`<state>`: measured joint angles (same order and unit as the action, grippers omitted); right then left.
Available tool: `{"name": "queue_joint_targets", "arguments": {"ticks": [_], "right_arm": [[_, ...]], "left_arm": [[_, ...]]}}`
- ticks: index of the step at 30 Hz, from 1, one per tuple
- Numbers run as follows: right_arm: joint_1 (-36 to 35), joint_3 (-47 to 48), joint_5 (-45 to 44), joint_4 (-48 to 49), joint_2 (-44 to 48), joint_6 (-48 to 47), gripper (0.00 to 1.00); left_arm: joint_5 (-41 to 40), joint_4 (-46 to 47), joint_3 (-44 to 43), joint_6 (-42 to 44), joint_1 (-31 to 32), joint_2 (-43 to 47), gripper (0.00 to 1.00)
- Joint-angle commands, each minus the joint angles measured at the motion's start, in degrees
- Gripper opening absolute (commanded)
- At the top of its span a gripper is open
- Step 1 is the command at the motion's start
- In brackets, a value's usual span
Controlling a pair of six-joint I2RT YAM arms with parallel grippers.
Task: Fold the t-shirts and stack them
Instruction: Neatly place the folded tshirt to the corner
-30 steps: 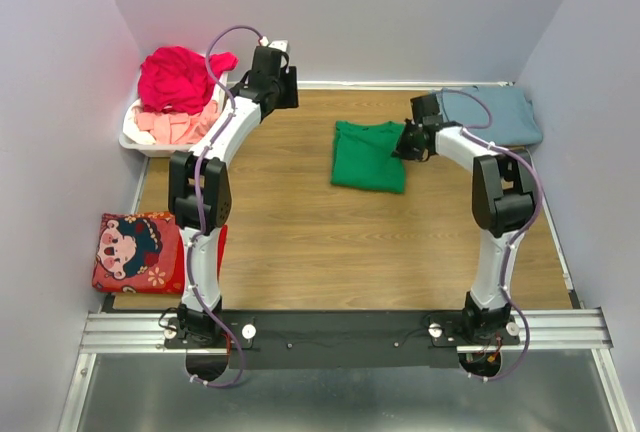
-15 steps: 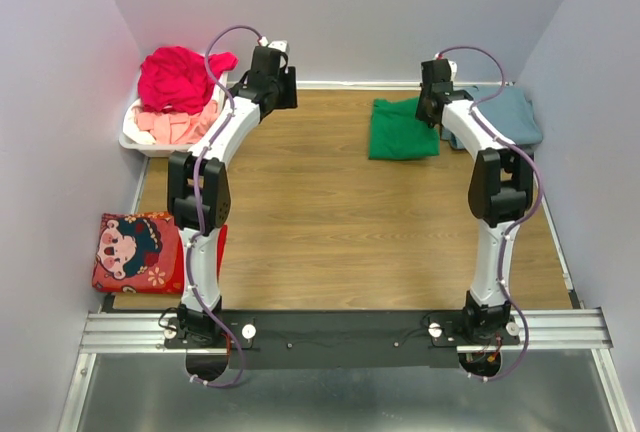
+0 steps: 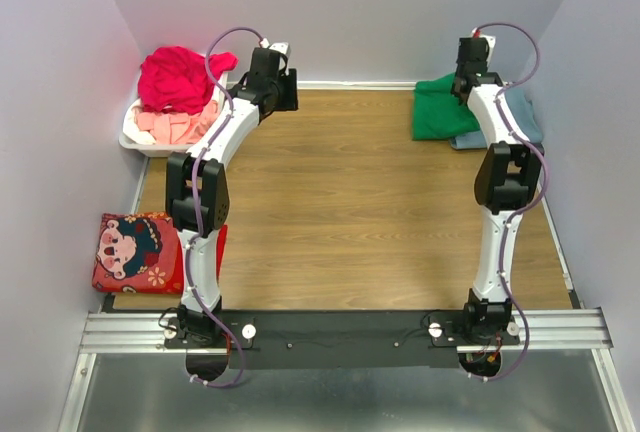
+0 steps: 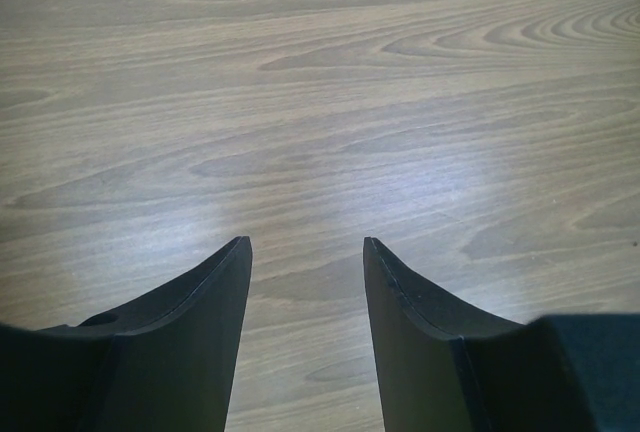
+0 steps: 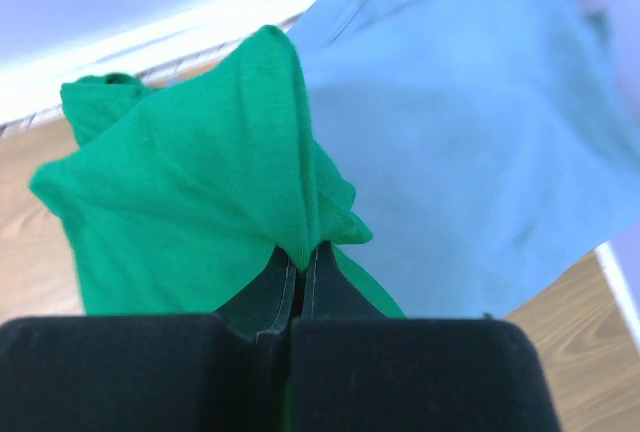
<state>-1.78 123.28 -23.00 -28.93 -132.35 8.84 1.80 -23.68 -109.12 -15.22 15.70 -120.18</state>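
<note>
At the near edge, a metal rail (image 3: 340, 327) carries both arm bases, with a grey metal sheet in front of it. Past the rail the wood-grain bench (image 3: 330, 202) runs to the far wall, its middle bare and evenly lit. A red cushion (image 3: 138, 250) printed with a cartoon face lies on the bench's near-left corner.

The left claw (image 4: 305, 242) hangs near the far-left edge, its fingers moderately parted over bare wood and holding nothing. Just left of it, a white basket (image 3: 135, 139) sits in the far-left corner, with a pale pink t-shirt (image 3: 175, 127) inside and a magenta-red t-shirt (image 3: 175, 77) heaped on top.

In the far-right corner, the right claw (image 5: 300, 254) is pinched tight on the green t-shirt (image 5: 180, 182), gathering the cloth into a peak at its tips. That shirt lies partly on the wood and partly over the left edge of the blue-grey t-shirt (image 5: 470, 132), which lies folded by the wall. Pale lavender walls (image 3: 350, 12) close in the bench on three sides.
</note>
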Motion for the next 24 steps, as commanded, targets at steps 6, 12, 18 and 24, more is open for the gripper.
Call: {"name": "queue_joint_targets", "arguments": {"ticks": [6,12,18,24], "right_arm": [[4.5,10.8,-3.8,-1.0,-5.2,-3.0,0.01],[7.9,12.6,-7.7,-0.9,-6.2,-0.8,0.01],[11.0,15.5,-9.6,-0.8,-8.1,0.7,0.01],[11.7,16.9,-8.6,-0.5,-12.5,0.9,0.01]], "left_arm": [[2.0,0.5,0.6,0.8,-0.4,1.8,0.57],[1.6,0.2,0.8,0.9,-0.4,1.7,0.57],[1.4,-0.3,0.3,0.9,-0.4,0.9,0.57],[1.4,-1.8,-2.0,1.0,-0.4,-0.8,0.57]]}}
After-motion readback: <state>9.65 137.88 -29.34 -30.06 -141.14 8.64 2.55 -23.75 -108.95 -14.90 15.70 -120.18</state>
